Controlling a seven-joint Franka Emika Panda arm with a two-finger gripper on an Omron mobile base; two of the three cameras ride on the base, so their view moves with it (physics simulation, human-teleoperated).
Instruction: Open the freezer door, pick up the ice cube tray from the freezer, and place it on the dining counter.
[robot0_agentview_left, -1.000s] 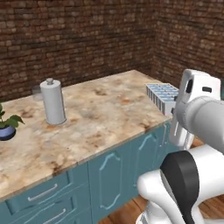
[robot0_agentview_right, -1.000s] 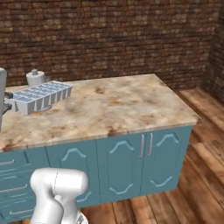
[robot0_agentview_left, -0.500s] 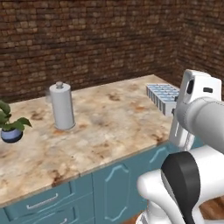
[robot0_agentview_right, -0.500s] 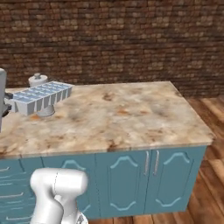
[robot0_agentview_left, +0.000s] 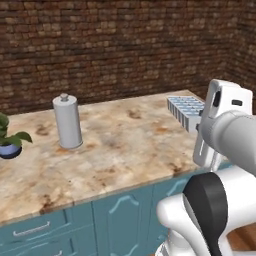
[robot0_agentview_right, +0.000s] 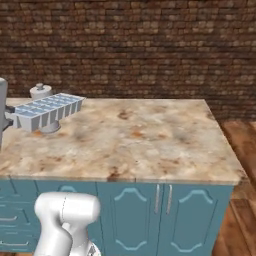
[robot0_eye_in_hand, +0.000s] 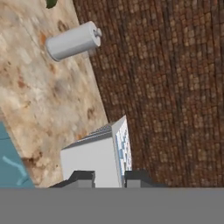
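Ice cube tray raised above dining counter.

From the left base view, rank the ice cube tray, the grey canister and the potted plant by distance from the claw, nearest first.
1. ice cube tray: held in the claw, above the counter's right end.
2. grey canister: upright, mid-left on the counter.
3. potted plant: far left edge.
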